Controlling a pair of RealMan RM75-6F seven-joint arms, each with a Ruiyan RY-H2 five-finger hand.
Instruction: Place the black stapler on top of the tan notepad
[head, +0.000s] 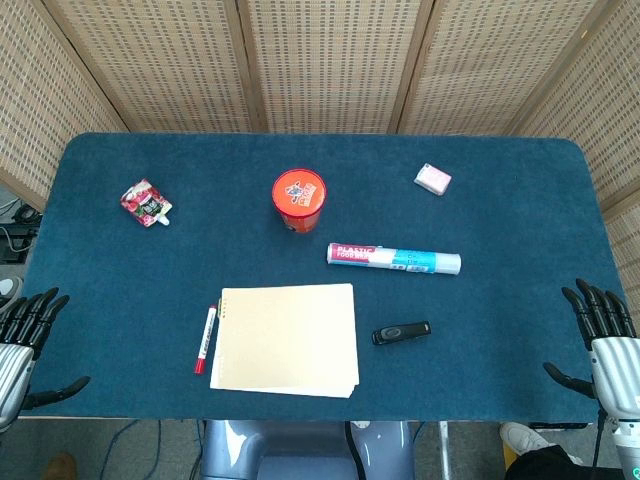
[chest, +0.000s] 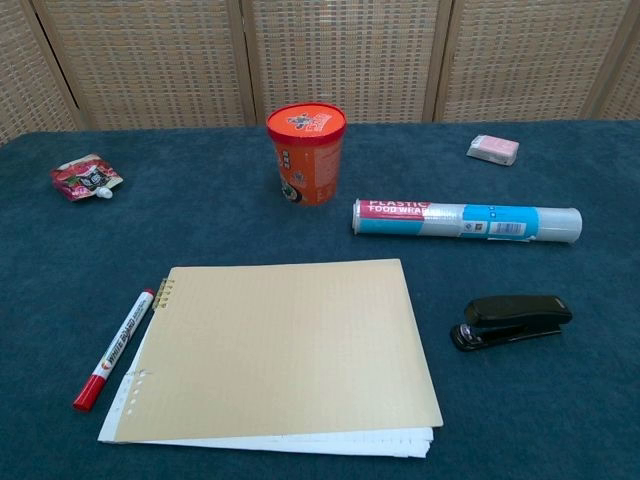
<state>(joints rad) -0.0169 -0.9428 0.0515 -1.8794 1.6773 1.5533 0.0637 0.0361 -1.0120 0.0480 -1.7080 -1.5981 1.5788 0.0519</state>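
Observation:
The black stapler (head: 401, 332) (chest: 510, 320) lies on the blue table just right of the tan notepad (head: 287, 338) (chest: 280, 347), a small gap between them. The notepad lies flat near the front edge with nothing on it. My left hand (head: 25, 340) hangs at the table's front left corner, fingers spread and holding nothing. My right hand (head: 603, 335) hangs at the front right corner, also spread and empty, well to the right of the stapler. Neither hand shows in the chest view.
A red marker (head: 204, 340) (chest: 115, 348) lies left of the notepad. A plastic wrap roll (head: 393, 259) (chest: 466, 220) lies behind the stapler. An orange cup (head: 298, 200) (chest: 306, 152), a pink eraser (head: 432, 179) (chest: 492, 149) and a red pouch (head: 145, 203) (chest: 86, 178) sit farther back.

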